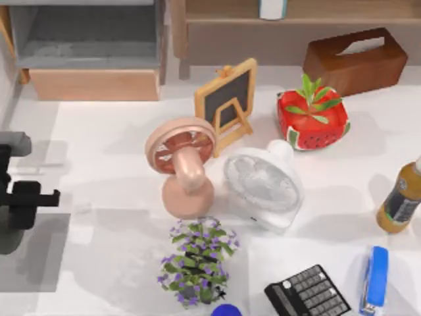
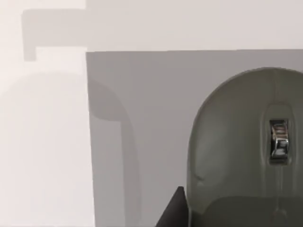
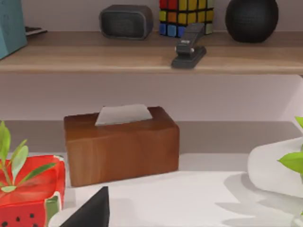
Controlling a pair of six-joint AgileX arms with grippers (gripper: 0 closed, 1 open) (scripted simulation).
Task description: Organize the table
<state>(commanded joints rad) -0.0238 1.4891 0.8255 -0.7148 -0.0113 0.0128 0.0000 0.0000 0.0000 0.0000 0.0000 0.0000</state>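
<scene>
The table (image 1: pixel 112 164) is a broad, flat, smooth white top, plain and unmarked, level under everything. It stretches from nine o'clock across to three o'clock, crowded toward the middle and the three o'clock half and barer toward nine, with soft grey shadows lying over it.

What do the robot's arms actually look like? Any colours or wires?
The left arm, at the left edge of the table, is matte black and blocky, with a grey segment. The right gripper shows as a plain black wedge. No cables or markings are visible.
</scene>
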